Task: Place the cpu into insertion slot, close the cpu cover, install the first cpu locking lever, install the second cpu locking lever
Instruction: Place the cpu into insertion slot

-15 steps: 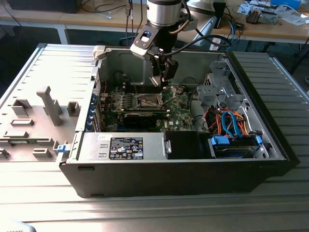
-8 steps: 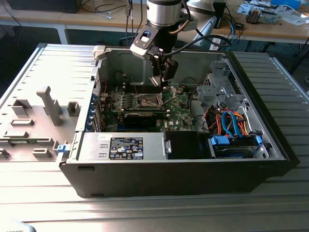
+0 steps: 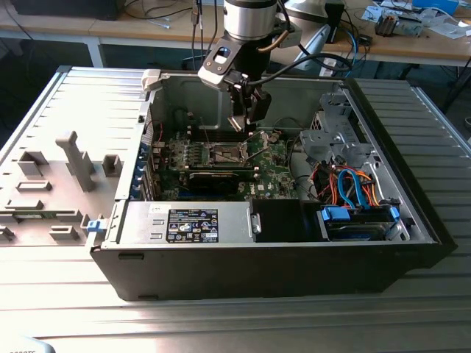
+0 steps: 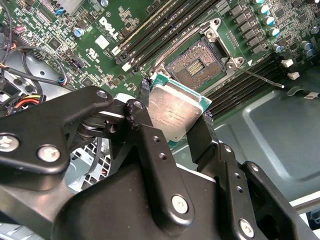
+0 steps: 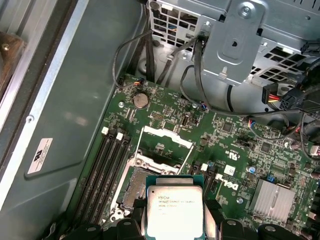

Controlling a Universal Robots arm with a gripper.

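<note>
Cpu [image 4: 175, 112] sits clamped by two opposite edges between the fingers [image 4: 142, 117] of my end effector [image 4: 174, 116]. Its silvery top faces my wrist cameras, and my fingers are closed only as far as its width allows. It hangs clear of the board, not yet in the insertion slot [image 4: 197, 62], which lies open just below and a little beyond my fingertips. Alignment worries me most. In the second wrist view its edges look turned somewhat against the slot's silver rim. If I descend like that, I judge a corner could land on the rim or on the contact field in the dark centre and damage it. My hold is on thin edges only, so a nudge against the rim could also tip it or slide it in my grasp. In the first wrist view the cpu cover [image 5: 166, 142] looks raised on the far side of the slot from my fingers, near enough that a finger might clip it going down. In the exterior view my arm reaches from above into the open computer case [image 3: 294, 272]. The end effector [image 3: 248, 123] points down at the green motherboard [image 3: 272, 165] with the wrist slightly tilted.
</note>
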